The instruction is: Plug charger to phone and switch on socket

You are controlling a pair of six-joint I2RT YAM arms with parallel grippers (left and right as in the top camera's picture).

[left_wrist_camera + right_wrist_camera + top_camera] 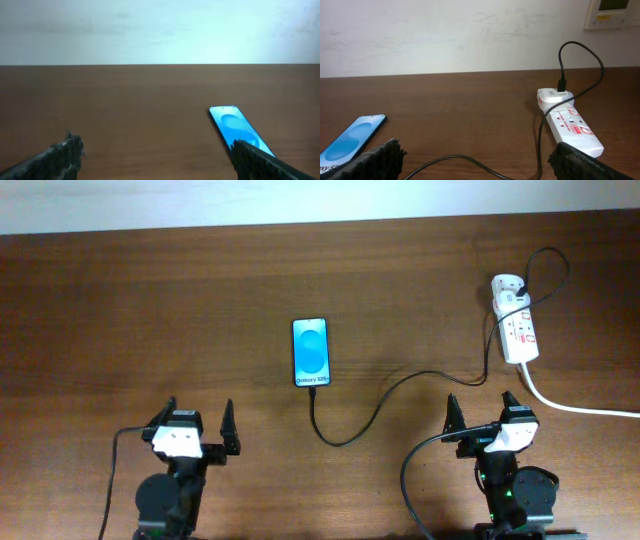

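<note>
**Dark wood table, both arms parked: hazards at the cable end and the switch**

Nearest the camera edge, the left gripper [197, 430] and the right gripper [482, 420] sit at the front of the table [150, 300], both with fingers spread and holding nothing. Just beyond and between them, the charger [400, 385] sags in a loose loop; its small tip appears to touch the phone's lower edge, though whether it is seated cannot be told. The phone [310, 352] lies flat, screen lit blue. Farthest back on the right, the socket [517, 325] carries the white plug adapter [554, 95], its white cord [570, 405] trailing off to the right.

Likely risks: a pinch on the thin cable could drag the light phone instead of seating the tip; the right arm, reaching for the switch, could snag the loop and pull the tip free; a push on the switch could slide the unanchored strip.
</note>
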